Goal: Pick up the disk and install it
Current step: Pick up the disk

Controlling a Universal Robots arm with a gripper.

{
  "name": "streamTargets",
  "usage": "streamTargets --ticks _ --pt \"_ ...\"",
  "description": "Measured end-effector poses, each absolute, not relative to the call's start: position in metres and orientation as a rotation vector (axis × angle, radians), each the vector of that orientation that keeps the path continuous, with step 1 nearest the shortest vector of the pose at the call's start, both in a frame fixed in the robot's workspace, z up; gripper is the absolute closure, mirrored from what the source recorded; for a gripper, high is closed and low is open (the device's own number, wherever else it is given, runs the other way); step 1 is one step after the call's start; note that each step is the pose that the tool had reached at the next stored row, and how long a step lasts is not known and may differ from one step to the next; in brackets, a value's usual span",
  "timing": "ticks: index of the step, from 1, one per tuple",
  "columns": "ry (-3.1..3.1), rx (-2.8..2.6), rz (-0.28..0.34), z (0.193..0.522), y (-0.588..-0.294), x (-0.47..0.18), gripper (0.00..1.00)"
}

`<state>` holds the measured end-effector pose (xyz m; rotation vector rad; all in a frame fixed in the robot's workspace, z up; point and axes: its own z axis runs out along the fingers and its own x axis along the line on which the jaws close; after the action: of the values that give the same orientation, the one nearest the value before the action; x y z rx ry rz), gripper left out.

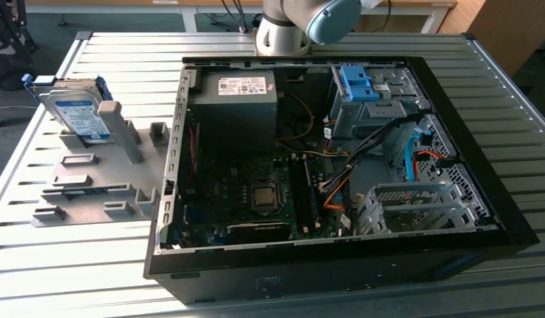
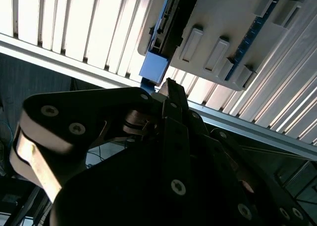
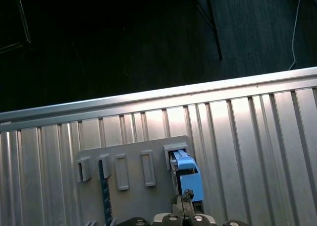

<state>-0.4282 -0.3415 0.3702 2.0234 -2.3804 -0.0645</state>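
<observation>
The disk (image 1: 73, 111) stands on edge in a grey slotted holder (image 1: 87, 182) at the exterior view's left, its white-and-blue label facing out and its blue frame around the edges. In the first wrist view the disk (image 3: 186, 174) is seen from its top edge, in the end slot of the holder (image 3: 133, 196). My gripper (image 3: 183, 202) hangs above that edge, apart from it, and looks shut with nothing held. In the second wrist view the gripper (image 2: 171, 85) points at the blue frame of the disk (image 2: 154, 67).
An open black computer case (image 1: 511, 225) lies on the slatted metal table (image 1: 122, 46) beside the holder. Inside it stands a grey drive bay (image 1: 361, 116) with a blue bracket (image 1: 357, 83) on top, with cables and a motherboard around it. The table edge (image 3: 148, 99) is close to the left of the holder in the exterior view.
</observation>
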Motion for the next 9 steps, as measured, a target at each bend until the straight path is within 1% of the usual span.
streamTargets --ticks 9 --pt "-2.379 2.025 -0.065 0.3702 -0.3415 -0.4282 0.89"
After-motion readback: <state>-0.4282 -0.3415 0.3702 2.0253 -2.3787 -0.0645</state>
